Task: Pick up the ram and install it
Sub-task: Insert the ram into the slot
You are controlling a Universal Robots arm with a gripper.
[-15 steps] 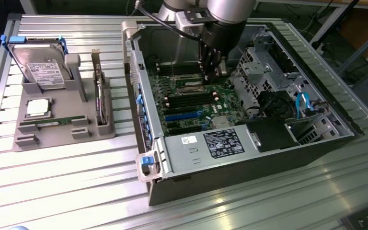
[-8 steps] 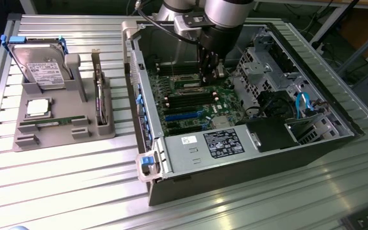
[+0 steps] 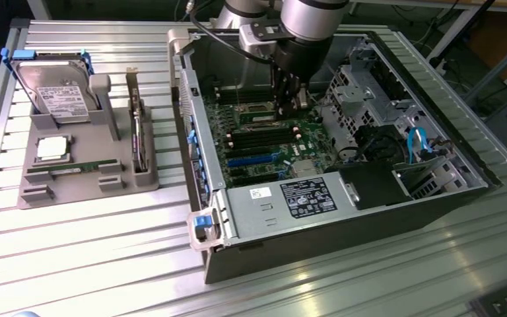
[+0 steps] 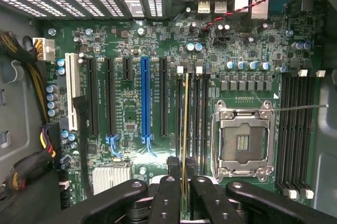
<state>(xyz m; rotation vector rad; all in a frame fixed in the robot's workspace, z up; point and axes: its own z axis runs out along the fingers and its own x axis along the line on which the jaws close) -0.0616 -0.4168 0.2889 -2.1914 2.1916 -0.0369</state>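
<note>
Firstly, the exterior view: the gripper (image 3: 289, 99) hangs inside the open dark computer case (image 3: 324, 247), low over the green motherboard (image 3: 271, 142). Its dark, narrow fingers stand close together; what they pinch cannot be made out from this side. At the exterior view's left, on the ribbed aluminium table (image 3: 86, 264), a grey moulded holder (image 3: 77, 188) carries a metal-cased hard drive (image 3: 55, 92).

Secondly, the wrist view: the gripper (image 4: 185, 192) is clamped on the ram (image 4: 185, 124), with matte black fingers (image 4: 167, 195) pressed against both of its flat faces. The ram is seen edge-on as a thin, straight, yellow-green strip. It stands upright over the long black memory slots (image 4: 196, 124), just beside the CPU socket (image 4: 243, 139), a square steel frame with glinting contacts. Whether the ram is seated in a slot cannot be told. Further across the board lie a long blue expansion slot (image 4: 146, 103) and a finned silver heatsink (image 4: 110, 176).
</note>
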